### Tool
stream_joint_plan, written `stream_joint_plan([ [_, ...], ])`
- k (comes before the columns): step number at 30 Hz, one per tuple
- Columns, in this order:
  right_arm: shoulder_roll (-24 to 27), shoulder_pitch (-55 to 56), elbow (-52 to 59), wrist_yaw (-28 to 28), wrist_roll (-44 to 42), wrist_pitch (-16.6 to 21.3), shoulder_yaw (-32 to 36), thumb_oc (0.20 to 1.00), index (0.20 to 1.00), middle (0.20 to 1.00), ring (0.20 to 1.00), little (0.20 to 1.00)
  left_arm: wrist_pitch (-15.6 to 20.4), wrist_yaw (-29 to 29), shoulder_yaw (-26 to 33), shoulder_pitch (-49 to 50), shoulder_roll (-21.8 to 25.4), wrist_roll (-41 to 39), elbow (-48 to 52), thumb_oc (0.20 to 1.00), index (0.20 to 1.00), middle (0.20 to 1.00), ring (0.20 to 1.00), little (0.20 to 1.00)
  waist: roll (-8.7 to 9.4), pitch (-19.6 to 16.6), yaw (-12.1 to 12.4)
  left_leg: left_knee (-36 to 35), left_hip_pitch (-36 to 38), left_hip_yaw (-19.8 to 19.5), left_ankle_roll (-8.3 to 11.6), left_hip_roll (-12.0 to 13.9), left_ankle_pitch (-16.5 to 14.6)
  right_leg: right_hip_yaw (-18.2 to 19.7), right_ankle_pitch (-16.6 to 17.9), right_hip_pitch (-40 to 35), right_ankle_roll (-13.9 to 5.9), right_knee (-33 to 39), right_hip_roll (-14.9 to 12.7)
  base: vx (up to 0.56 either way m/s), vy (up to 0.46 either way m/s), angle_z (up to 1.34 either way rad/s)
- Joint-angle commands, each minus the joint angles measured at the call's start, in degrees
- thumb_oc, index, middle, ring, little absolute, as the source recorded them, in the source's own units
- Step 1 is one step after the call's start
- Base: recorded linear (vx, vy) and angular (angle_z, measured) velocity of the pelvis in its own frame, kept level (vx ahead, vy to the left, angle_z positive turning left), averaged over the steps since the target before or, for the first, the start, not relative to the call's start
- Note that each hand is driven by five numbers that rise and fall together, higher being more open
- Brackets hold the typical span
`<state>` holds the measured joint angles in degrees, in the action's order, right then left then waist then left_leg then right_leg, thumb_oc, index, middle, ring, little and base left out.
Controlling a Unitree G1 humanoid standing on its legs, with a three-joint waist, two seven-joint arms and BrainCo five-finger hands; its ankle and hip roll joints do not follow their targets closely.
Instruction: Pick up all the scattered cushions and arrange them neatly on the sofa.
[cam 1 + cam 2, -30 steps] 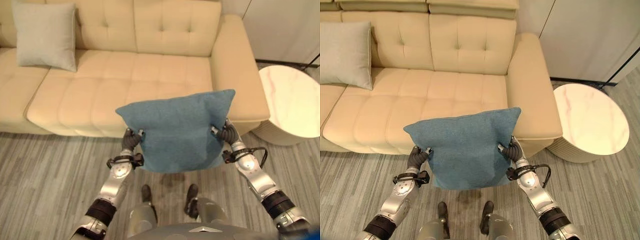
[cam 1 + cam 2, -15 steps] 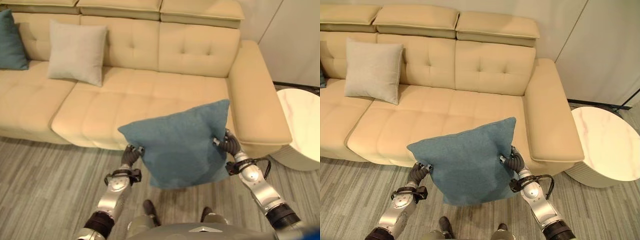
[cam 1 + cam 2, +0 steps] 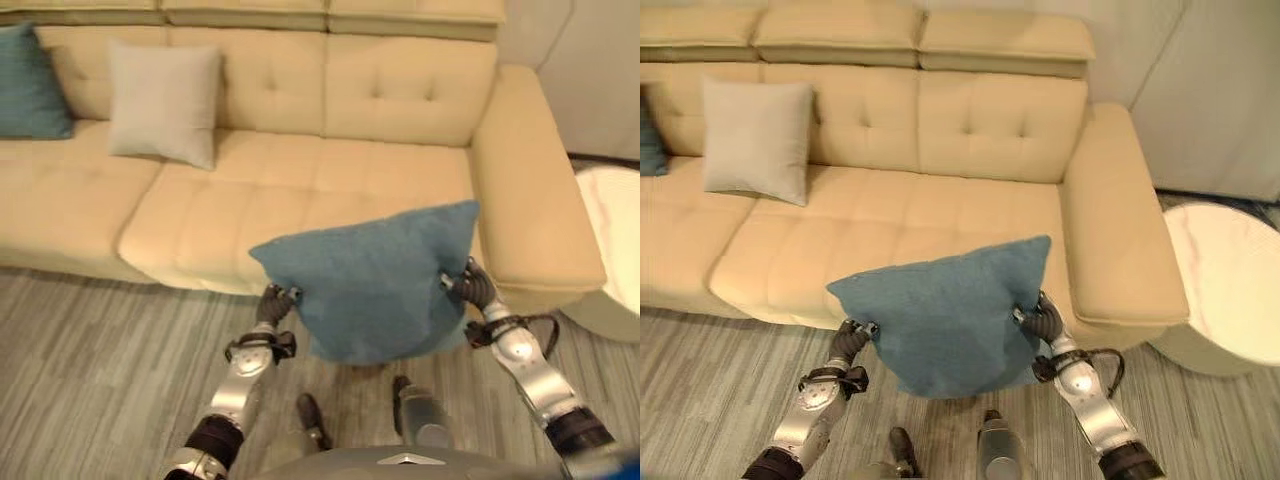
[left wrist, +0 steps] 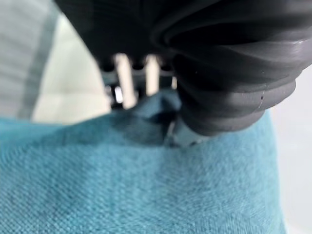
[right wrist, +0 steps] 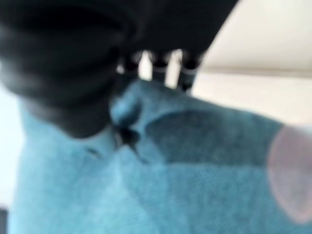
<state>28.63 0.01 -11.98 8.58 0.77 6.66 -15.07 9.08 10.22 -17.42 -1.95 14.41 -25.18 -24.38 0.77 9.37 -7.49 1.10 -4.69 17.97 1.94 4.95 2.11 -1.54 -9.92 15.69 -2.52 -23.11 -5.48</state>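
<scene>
Since 1 s ago: whole view has shifted, so my head cam moved. More of the sofa [image 3: 970, 215] shows now, incl. its headrests and a 2nd teal cushion [image 3: 30, 80] at far left. Blue cushion [image 3: 945, 315] sits the same between my hands; no sign it slipped.
Meaning for task: looks like I'm squaring up to the seat w/ the load secure. Carry phase, I'd say. Placement not yet done.
Cushion now: in the air, in front of the seat's front edge, just inside the right armrest. Top right corner pokes up highest.
Left hand [image 3: 852, 340]: fingers curled into the cushion's left edge, pinching the fabric. Wrist cam shows cloth bunched right at my fingers [image 4: 124, 80].
Right hand [image 3: 1040, 322]: same on the right edge, fingers curled round a fold of cloth. Wrist cam shows the fabric puckered at the grip.
Arms: both reach fwd & up from below, elbows low, hands about level, cushion stretched between them.
Already on sofa: grey cushion [image 3: 755, 140] leaning on the backrest, left of centre; teal one further left.
Beside: round white table [image 3: 1230, 300] by the right armrest, well clear of my right arm.
Next, my guess: lift over the seat, set it against the backrest on the free right side.
</scene>
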Motion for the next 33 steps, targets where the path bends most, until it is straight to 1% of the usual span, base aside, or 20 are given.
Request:
stream_joint_plan([
  [1, -1.94, -2.81, 7.93, -0.59, -2.66, 5.6, 2.36, 0.2, 0.2, 0.2, 0.2, 0.2, 3.99, -3.6, -1.17, -2.93, -1.86, 1.07, 4.73, 0.2, 0.2, 0.2, 0.2, 0.2, 2.7, -3.13, -0.29, 16.33, -0.62, 5.07, 2.86, 3.53, -5.51, -4.94, 10.16, -8.81, -2.84, 18.59, 0.23, 0.17, -0.199, 0.92],
  [4, -1.74, -1.37, 8.53, -0.85, -2.65, 5.46, 3.28, 0.2, 0.2, 0.2, 0.2, 0.2, 3.12, -4.28, -1.53, -2.91, -2.18, 1.51, 4.09, 0.2, 0.2, 0.2, 0.2, 0.2, 2.67, -3.33, 0.03, 14.17, -2.91, 5.1, 3.1, 5.15, -3.72, -6.24, 8.71, -11.39, -2.42, 19.43, 0.72, 0.14, -0.07, 0.61],
  [7, -1.89, -1.07, 8.83, -0.61, -2.58, 5.37, 3.49, 0.2, 0.2, 0.2, 0.2, 0.2, 2.65, -3.97, -1.53, -2.96, -1.71, 2.48, 4.64, 0.2, 0.2, 0.2, 0.2, 0.2, 2.51, -3.46, 1.28, 7.75, -6.33, 2.91, 4.11, 6.56, 2.46, -6.21, 7.08, -13.27, -2.08, 19.71, 1.59, 0.2, 0.026, 0.23],
  [8, -1.9, -1.07, 8.73, -0.35, -2.64, 5.31, 3.61, 0.2, 0.2, 0.2, 0.2, 0.2, 2.63, -3.81, -1.54, -2.95, -1.61, 2.55, 4.89, 0.2, 0.2, 0.2, 0.2, 0.2, 2.4, -3.45, 1.5, 5.8, -6.86, 2.73, 4.41, 7.21, 3.59, -6.33, 6.24, -13.78, -1.91, 19.55, 1.81, 0.2, 0.04, 0.05],
  [11, -2.02, -0.51, 9.51, -0.42, -2.76, 5.4, 4.28, 0.2, 0.2, 0.2, 0.2, 0.2, 2.6, -4.13, -1.17, -2.21, -1.2, 2.45, 5.97, 0.2, 0.2, 0.2, 0.2, 0.2, 1.9, -4.04, 1.38, 2.65, -5.16, 5.13, 4.76, 7.93, 5.57, -7.2, 5.02, -15.77, -2.2, 19.08, 2.2, 0.27, 0.079, -0.19],
  [13, -2.04, -0.5, 9.99, -0.36, -2.75, 5.33, 4.37, 0.2, 0.2, 0.2, 0.2, 0.2, 2.59, -3.81, -0.93, -1.81, -0.88, 2.52, 6.64, 0.2, 0.2, 0.2, 0.2, 0.2, 1.52, -4.35, 1.37, 2.21, -3.87, 5.55, 4.5, 6.84, 4.81, -7.09, 4.35, -16.62, -2.75, 18.43, 1.3, 0.27, 0.167, -0.28],
  [14, -2.26, -0.99, 10.25, -0.62, -2.55, 5.29, 4.03, 0.2, 0.2, 0.2, 0.2, 0.2, 2.75, -3.92, -0.84, -1.6, -0.49, 2.38, 7.41, 0.2, 0.2, 0.2, 0.2, 0.2, 1.51, -4.55, 1.63, 2.44, -3.2, 5.83, 3.88, 5.54, 3.77, -6.53, 4.18, -16.93, -3.13, 17.74, 0.43, 0.21, 0.16, -0.25],
  [15, -2.26, -0.99, 10.25, -0.61, -2.55, 5.28, 4.03, 0.2, 0.2, 0.2, 0.2, 0.2, 2.75, -3.92, -0.84, -1.6, -0.48, 2.38, 7.42, 0.2, 0.2, 0.2, 0.2, 0.2, 1.54, -4.55, 1.69, 2.43, -3.17, 5.91, 3.87, 5.53, 3.75, -6.46, 4.15, -16.89, -3.14, 17.69, 0.41, 0.29, 0.277, -0.51],
  [16, -3.08, -2.83, 9.6, -0.81, -1.85, 5.01, 3.03, 0.2, 0.2, 0.2, 0.2, 0.2, 2.98, -4.0, -0.28, -1.45, 0.19, 1.89, 7.82, 0.2, 0.2, 0.2, 0.2, 0.2, 1.83, -4.89, 2.48, 2.82, -1.62, 7.64, 2.05, 3.4, 1.2, -5.87, 4.63, -15.89, -4.71, 13.25, -1.57, 0.22, 0.239, -0.75],
  [20, -4.29, -6.93, 8.86, -0.62, -2.33, 5.26, 1.5, 0.2, 0.2, 0.2, 0.2, 0.2, 3.93, -2.96, 1.06, -2.33, 1.08, 1.32, 8.69, 0.2, 0.2, 0.2, 0.2, 0.2, 1.85, -4.51, 3.04, 2.71, 1.21, 9.48, -0.49, 0.57, -2.25, -5.57, 6.63, -11.13, -6.46, 5.85, -3.33, 0.21, 0.169, -0.59],
  [21, -3.8, -8.82, 8.32, -0.69, -2.67, 5.14, 0.93, 0.2, 0.2, 0.2, 0.2, 0.2, 4.3, -2.8, 1.43, -2.85, 0.94, 0.35, 8.92, 0.2, 0.2, 0.2, 0.2, 0.2, 1.13, -4.43, 2.4, 0.96, 3.64, 9.98, -0.57, -0.88, -3.17, -6.05, 8.04, -7.03, -5.87, 8.88, -2.16, 0.29, 0.069, -0.52],
  [23, -3.76, -9.66, 8.4, -0.69, -3.0, 5.12, 0.64, 0.2, 0.2, 0.2, 0.2, 0.2, 4.2, -2.76, 1.53, -3.53, 0.65, 0.07, 8.63, 0.2, 0.2, 0.2, 0.2, 0.2, 0.82, -3.94, 1.73, -0.25, 6.06, 9.36, -0.24, -2.03, -4.8, -7.44, 10.41, -3.17, -6.45, 11.58, -2.28, 0.24, 0.002, -0.66],
  [25, -3.68, -9.75, 8.41, -0.69, -3.04, 5.04, 0.75, 0.2, 0.2, 0.2, 0.2, 0.2, 4.15, -2.91, 1.55, -3.96, 0.43, 0.28, 8.43, 0.2, 0.2, 0.2, 0.2, 0.2, 0.86, -3.49, 0.98, -0.41, 6.43, 9.64, -0.51, -2.36, -4.44, -8.99, 12.39, -2.59, -6.37, 14.21, -2.49, 0.17, -0.101, -0.04],
  [26, -3.52, -8.9, 8.84, -0.72, -2.89, 5.0, 1.44, 0.2, 0.2, 0.2, 0.2, 0.2, 4.26, -3.51, 1.43, -4.79, -0.04, 1.07, 7.86, 0.2, 0.2, 0.2, 0.2, 0.2, 1.14, -3.1, -0.48, -0.21, 8.35, 8.08, -0.27, -3.74, -6.39, -8.86, 14.08, -1.46, -7.34, 18.57, -2.62, 0.24, -0.173, 0.37],
  [27, -3.33, -8.44, 8.72, -0.77, -2.88, 5.14, 1.59, 0.2, 0.2, 0.2, 0.2, 0.2, 4.3, -3.92, 1.05, -4.71, -0.48, 1.23, 7.37, 0.2, 0.2, 0.2, 0.2, 0.2, 1.37, -3.21, -0.59, 0.33, 8.66, 7.76, -0.23, -4.18, -7.31, -8.25, 14.46, -2.24, -7.18, 19.19, -2.72, 0.37, -0.238, 0.63],
  [28, -2.83, -7.53, 8.6, -0.96, -2.79, 5.2, 2.2, 0.2, 0.2, 0.2, 0.2, 0.2, 4.16, -4.5, 0.7, -4.3, -1.22, 0.99, 7.01, 0.2, 0.2, 0.2, 0.2, 0.2, 1.43, -3.36, -0.58, 3.17, 8.28, 7.3, 0.35, -3.9, -8.57, -8.06, 14.35, -3.48, -6.4, 18.57, -2.93, 0.15, -0.123, 0.49],
  [29, -2.81, -7.5, 8.61, -0.97, -2.79, 5.2, 2.21, 0.2, 0.2, 0.2, 0.2, 0.2, 4.16, -4.5, 0.69, -4.29, -1.23, 0.99, 7.01, 0.2, 0.2, 0.2, 0.2, 0.2, 1.39, -3.39, -0.63, 3.36, 8.18, 7.24, 0.37, -3.83, -8.67, -8.14, 14.34, -3.49, -6.38, 18.58, -2.92, 0.15, -0.242, 0.78],
  [31, -1.64, -4.96, 9.02, -1.09, -3.21, 5.55, 4.16, 0.2, 0.2, 0.2, 0.2, 0.2, 3.75, -5.16, 0.22, -3.81, -2.02, 0.41, 6.76, 0.2, 0.2, 0.2, 0.2, 0.2, 1.78, -3.96, -1.52, 14.65, 4.9, 9.57, 3.49, 0.92, -9.42, -11.1, 12.95, -6.44, -4.74, 18.64, -3.75, 0.19, -0.302, 0.61],
  [32, -1.04, -3.74, 9.47, -1.22, -3.58, 5.48, 4.78, 0.2, 0.2, 0.2, 0.2, 0.2, 3.48, -5.62, 0.12, -3.32, -1.97, 0.37, 6.54, 0.2, 0.2, 0.2, 0.2, 0.2, 1.91, -3.67, -1.2, 22.66, 2.94, 9.4, 5.23, 4.38, -6.03, -12.48, 10.97, -9.17, -2.91, 18.57, -2.94, 0.22, -0.225, 1.05],
  [33, -0.9, -3.22, 9.57, -1.34, -3.57, 5.31, 5.05, 0.2, 0.2, 0.2, 0.2, 0.2, 3.35, -5.69, 0.16, -3.15, -2.15, 0.63, 6.45, 0.2, 0.2, 0.2, 0.2, 0.2, 1.75, -3.46, -1.0, 23.91, 2.31, 8.84, 5.64, 5.11, -5.01, -12.64, 10.4, -10.06, -2.55, 18.64, -2.63, 0.22, -0.129, 1.15],
])
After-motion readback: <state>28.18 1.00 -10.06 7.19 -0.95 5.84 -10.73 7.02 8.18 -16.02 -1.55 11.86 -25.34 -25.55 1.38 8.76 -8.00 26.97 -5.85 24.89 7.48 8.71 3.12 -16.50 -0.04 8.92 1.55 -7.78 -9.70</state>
